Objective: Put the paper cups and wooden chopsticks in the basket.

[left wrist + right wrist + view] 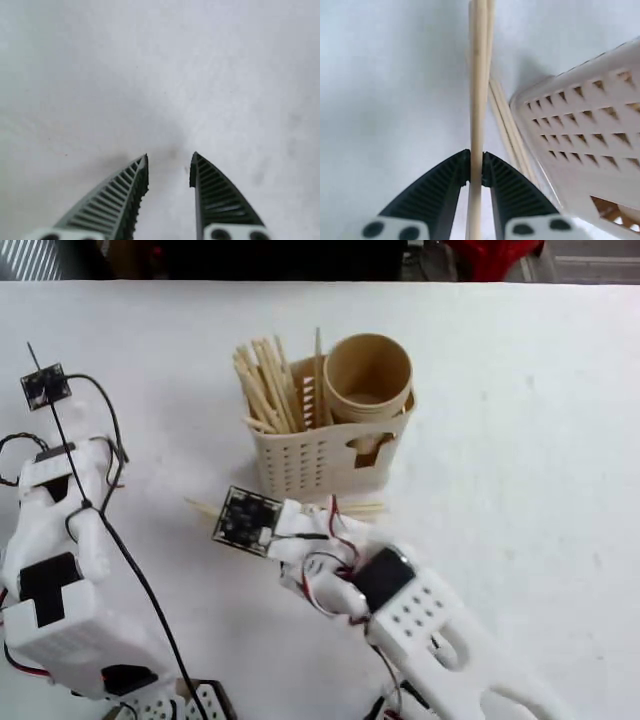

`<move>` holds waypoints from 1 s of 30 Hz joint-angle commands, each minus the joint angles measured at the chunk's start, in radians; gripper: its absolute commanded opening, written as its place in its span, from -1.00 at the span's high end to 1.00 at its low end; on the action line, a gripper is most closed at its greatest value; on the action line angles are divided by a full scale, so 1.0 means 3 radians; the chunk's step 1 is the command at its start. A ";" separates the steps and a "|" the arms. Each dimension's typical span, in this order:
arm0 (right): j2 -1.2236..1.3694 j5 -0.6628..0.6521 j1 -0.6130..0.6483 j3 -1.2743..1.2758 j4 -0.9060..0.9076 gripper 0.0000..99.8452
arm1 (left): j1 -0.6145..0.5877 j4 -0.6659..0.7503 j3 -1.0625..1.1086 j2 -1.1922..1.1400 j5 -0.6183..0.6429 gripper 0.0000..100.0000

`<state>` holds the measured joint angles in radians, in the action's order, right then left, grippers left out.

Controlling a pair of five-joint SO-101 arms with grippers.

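Right arm (430, 620): it sits low in front of the basket (320, 455) and points left along the wall with the holes.
Right gripper (476, 161): the fingers are squeezed almost shut on the held chopstick (478, 75). It may be two sticks pressed together. A long piece pokes out past the tips.
What could go wrong: I think the long stick could bump the basket's wall or rim on the way up. Then it could twist or slide out, because the wood is smooth and the pinch is thin. It also lies flat, so it must be tipped up to drop inside.
Table (520, 390): it is white, and the basket stands near its middle.
Left arm (50, 540): it is well off to the side of the basket where the sticks stand.
Left gripper (168, 162): the fingers are partly open with nothing between them, over the table and far from the basket.
Paper cups (368, 375): they are stacked inside one half of the basket.
Standing chopsticks (268, 385): this bunch leans in the other half of the basket. It is crowded there, so a new stick could knock them.
Loose chopsticks (512, 135): they lie on the table just beside the basket's front wall, close under the held one. They could get nudged and roll.
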<state>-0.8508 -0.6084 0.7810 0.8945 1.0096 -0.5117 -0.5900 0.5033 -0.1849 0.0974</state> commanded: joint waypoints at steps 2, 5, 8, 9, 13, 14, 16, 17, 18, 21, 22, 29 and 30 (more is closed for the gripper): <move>-0.0263 0.0005 0.0008 -0.0041 -0.0008 0.97 | 0.0074 0.0051 -0.0066 0.0023 0.0020 0.69; -0.0054 0.0000 0.0008 -0.0020 -0.0090 0.97 | 0.0074 0.0041 -0.0066 0.0023 0.0020 0.69; 0.0391 -0.0005 0.0038 -0.0015 -0.0197 0.97 | 0.0074 0.0041 -0.0066 0.0023 0.0020 0.69; 0.0565 -0.0005 0.0059 -0.0010 -0.0269 0.97 | 0.0074 0.0036 -0.0066 0.0023 0.0020 0.69; 0.1378 -0.0005 0.0079 0.0020 -0.0713 0.97 | 0.0074 0.0036 -0.0066 0.0023 0.0020 0.69; 0.1583 -0.0005 0.0069 0.0015 -0.0821 0.97 | 0.0074 0.0036 -0.0066 0.0023 0.0020 0.69; 0.1931 -0.0005 0.0054 -0.0005 -0.0979 0.97 | 0.0074 0.0036 -0.0066 0.0023 0.0020 0.69; 0.2079 -0.0005 0.0043 -0.0026 -0.1025 0.96 | 0.0074 0.0036 -0.0066 0.0023 0.0020 0.69; 0.2202 -0.0005 0.0043 -0.0066 -0.1041 0.95 | 0.0074 0.0036 -0.0066 0.0023 0.0020 0.69; 0.2401 -0.0005 -0.0003 -0.0143 -0.1041 0.88 | 0.0069 0.0031 -0.0066 0.0023 0.0020 0.69; 0.2406 -0.0005 -0.0008 -0.0148 -0.1041 0.84 | 0.0069 0.0031 -0.0066 0.0023 0.0020 0.69; 0.2360 -0.0005 -0.0003 -0.0143 -0.1020 0.80 | 0.0069 0.0031 -0.0066 0.0023 0.0020 0.69; 0.2350 -0.0005 -0.0003 -0.0143 -0.1020 0.81 | 0.0069 0.0031 -0.0066 0.0023 0.0020 0.69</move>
<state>-0.1358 -0.6084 0.7948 0.8792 0.7119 -0.5117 -0.5900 0.5033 -0.1849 0.0974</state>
